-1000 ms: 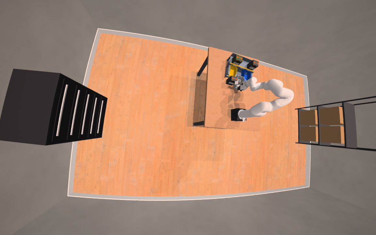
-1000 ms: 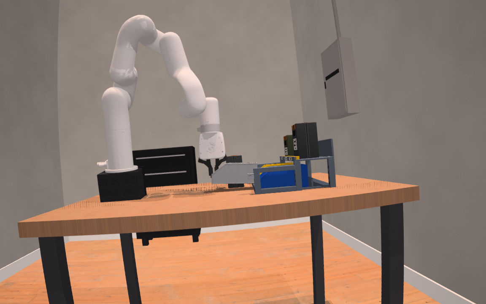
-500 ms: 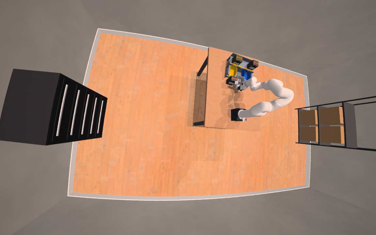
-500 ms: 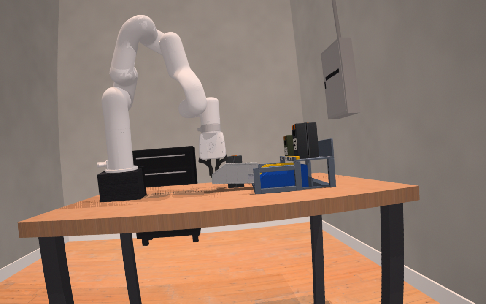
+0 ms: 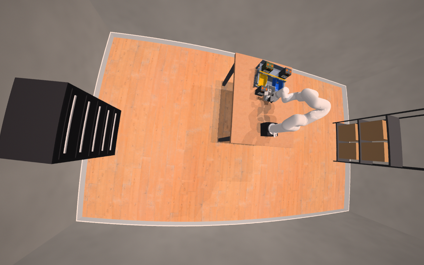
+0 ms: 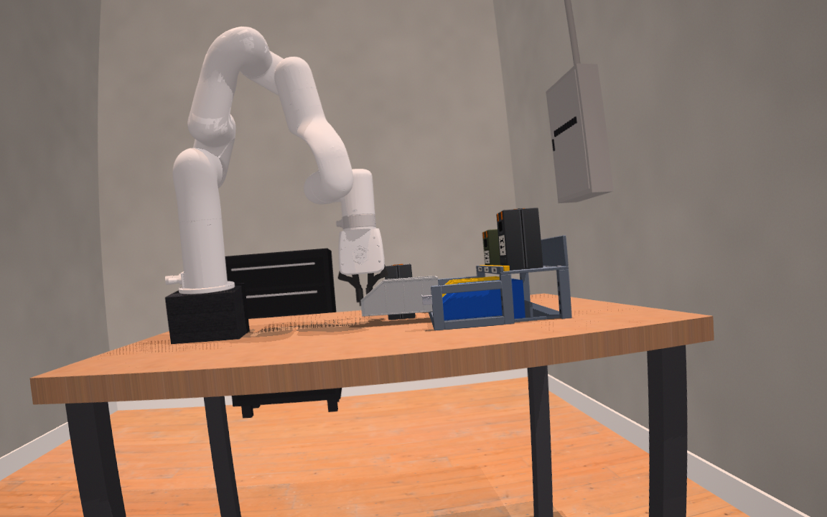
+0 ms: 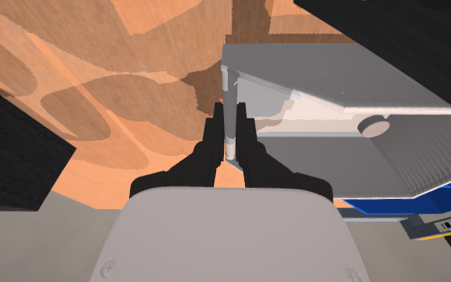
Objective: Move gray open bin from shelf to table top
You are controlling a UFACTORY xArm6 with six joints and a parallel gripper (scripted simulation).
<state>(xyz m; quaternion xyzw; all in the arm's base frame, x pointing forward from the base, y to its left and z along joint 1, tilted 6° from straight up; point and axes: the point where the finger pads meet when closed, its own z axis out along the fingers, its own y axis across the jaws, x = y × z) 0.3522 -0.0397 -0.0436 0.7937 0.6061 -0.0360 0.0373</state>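
Observation:
The gray open bin (image 6: 398, 296) sticks out of the front of the low gray shelf (image 6: 503, 289), a little above the table top. In the wrist view the gray open bin (image 7: 327, 129) shows a small round part (image 7: 373, 126) inside. My gripper (image 7: 230, 115) is shut on the bin's front wall; it also shows in the exterior view (image 6: 363, 288) and from overhead (image 5: 270, 95). A blue bin (image 6: 477, 297) and a yellow bin (image 5: 262, 79) sit in the shelf.
Black boxes (image 6: 517, 238) stand on top of the shelf, and another black box (image 6: 398, 271) stands behind the gray bin. The arm's black base (image 6: 205, 314) sits on the table to the left. A black drawer cabinet (image 5: 58, 122) and a rack with cardboard boxes (image 5: 371, 140) stand off the table.

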